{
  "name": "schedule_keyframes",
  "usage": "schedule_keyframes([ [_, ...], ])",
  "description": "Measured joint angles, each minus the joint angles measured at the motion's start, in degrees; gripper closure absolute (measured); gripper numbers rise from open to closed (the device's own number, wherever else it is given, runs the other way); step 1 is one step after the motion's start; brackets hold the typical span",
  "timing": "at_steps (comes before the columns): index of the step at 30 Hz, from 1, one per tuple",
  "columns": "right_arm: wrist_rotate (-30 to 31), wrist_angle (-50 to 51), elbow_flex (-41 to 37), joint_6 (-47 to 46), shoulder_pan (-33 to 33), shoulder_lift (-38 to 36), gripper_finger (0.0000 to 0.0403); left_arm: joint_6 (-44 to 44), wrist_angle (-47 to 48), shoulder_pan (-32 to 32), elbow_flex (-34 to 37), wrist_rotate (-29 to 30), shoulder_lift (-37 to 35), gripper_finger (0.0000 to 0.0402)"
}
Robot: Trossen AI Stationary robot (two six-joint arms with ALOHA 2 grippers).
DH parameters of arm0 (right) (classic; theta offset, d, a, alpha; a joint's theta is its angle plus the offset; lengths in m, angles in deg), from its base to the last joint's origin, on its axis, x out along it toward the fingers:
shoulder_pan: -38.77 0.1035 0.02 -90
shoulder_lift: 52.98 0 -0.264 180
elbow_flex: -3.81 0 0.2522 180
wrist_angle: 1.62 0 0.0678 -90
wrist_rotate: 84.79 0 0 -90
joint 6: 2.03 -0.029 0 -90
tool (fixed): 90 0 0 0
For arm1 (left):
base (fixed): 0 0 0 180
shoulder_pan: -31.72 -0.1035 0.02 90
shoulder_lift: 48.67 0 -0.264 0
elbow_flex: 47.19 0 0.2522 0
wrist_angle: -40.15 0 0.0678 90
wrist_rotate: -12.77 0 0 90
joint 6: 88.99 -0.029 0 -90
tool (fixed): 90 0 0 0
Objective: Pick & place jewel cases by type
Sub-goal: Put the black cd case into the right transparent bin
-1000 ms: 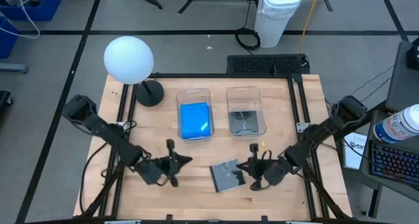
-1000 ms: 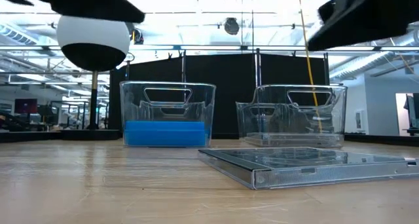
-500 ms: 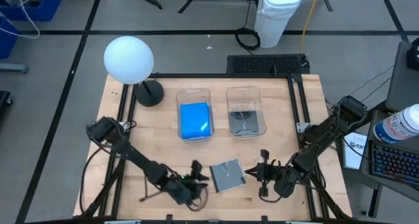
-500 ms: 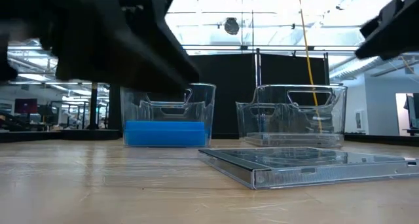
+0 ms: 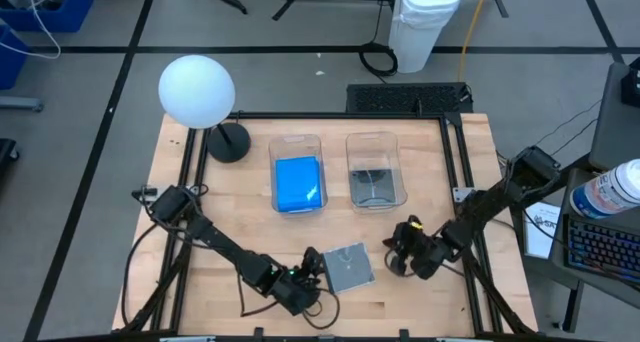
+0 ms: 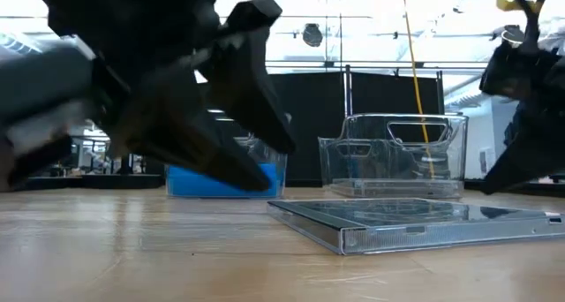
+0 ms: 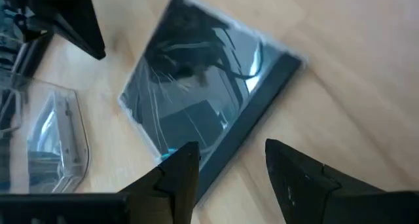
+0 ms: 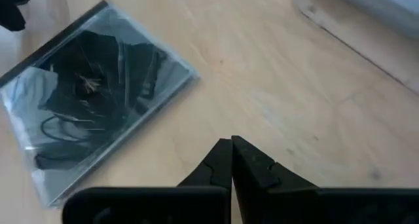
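A grey see-through jewel case (image 5: 348, 267) lies flat on the table near its front edge; it also shows as the case (image 7: 203, 99) and the case (image 8: 91, 99). My left gripper (image 5: 316, 266) stands open at the case's left side, its fingertips (image 7: 183, 165) on either side of that edge; in the low view the left gripper (image 6: 274, 165) hangs just above the wood. My right gripper (image 5: 393, 259) is shut and hovers right of the case, seen as the right gripper (image 8: 231, 149). Blue jewel cases (image 5: 298, 184) lie in the left tub (image 5: 275, 147). A grey case (image 5: 372, 187) lies in the right tub (image 5: 400, 147).
A lamp with a white globe (image 5: 196, 90) and a black base (image 5: 228, 142) stands at the far left. Black frame rails (image 5: 455, 162) run along the table's sides. Bare wood (image 5: 230, 212) lies left of the case and between the case and the tubs.
My left gripper has swung toward the table's right and near edges, up to the grey case's left side, and has opened. My right gripper has drawn a little away from the case toward the table's right edge. The case has stayed where it was.
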Motion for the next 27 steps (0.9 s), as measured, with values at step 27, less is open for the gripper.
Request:
schedule_keyframes([
  [27,-6.3,-27.1,-5.2,6.9,-3.5,9.9,0.0403,-5.5,-3.3,-1.8,-0.2,-0.6,6.3,0.022],
])
